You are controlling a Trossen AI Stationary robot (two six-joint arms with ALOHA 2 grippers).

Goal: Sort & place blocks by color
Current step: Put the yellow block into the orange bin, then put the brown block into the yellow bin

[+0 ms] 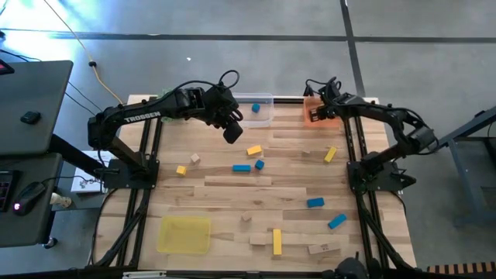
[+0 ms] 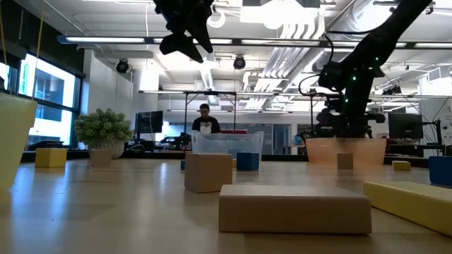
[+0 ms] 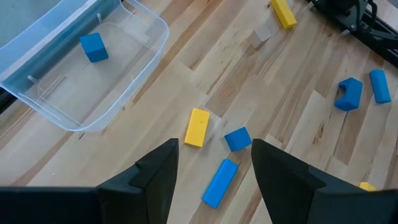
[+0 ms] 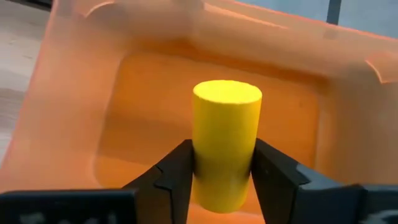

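My right gripper (image 4: 224, 163) (image 1: 316, 111) is over the orange tray (image 4: 124, 106) (image 1: 325, 118) at the far right, shut on a yellow cylinder block (image 4: 225, 140). My left gripper (image 3: 214, 149) (image 1: 231, 132) hangs open high above the table beside the clear tray (image 1: 267, 115), which holds one blue block (image 3: 93, 47). Below it a yellow block (image 3: 197, 127) and two blue blocks (image 3: 237, 139) (image 3: 219, 182) lie flat on the wood. Other blue, yellow and plain wooden blocks are scattered over the table. My right gripper pinches the yellow cylinder's round side (image 4: 200, 163) between its two fingers, at the cylinder's lower half. The fingers slant down into the orange tray from its near side. The cylinder stands roughly upright, its flat top (image 4: 227, 93) up; whether its bottom rests on the tray floor is hidden.
A yellow tray (image 1: 184, 234) sits at the near left. Loose blocks lie at the near right: blue (image 1: 315, 203) (image 1: 336, 222), yellow (image 1: 277, 241) and plain wood (image 1: 323, 248). A green spiky plant ball (image 2: 103, 128) shows at the far left in the low view.
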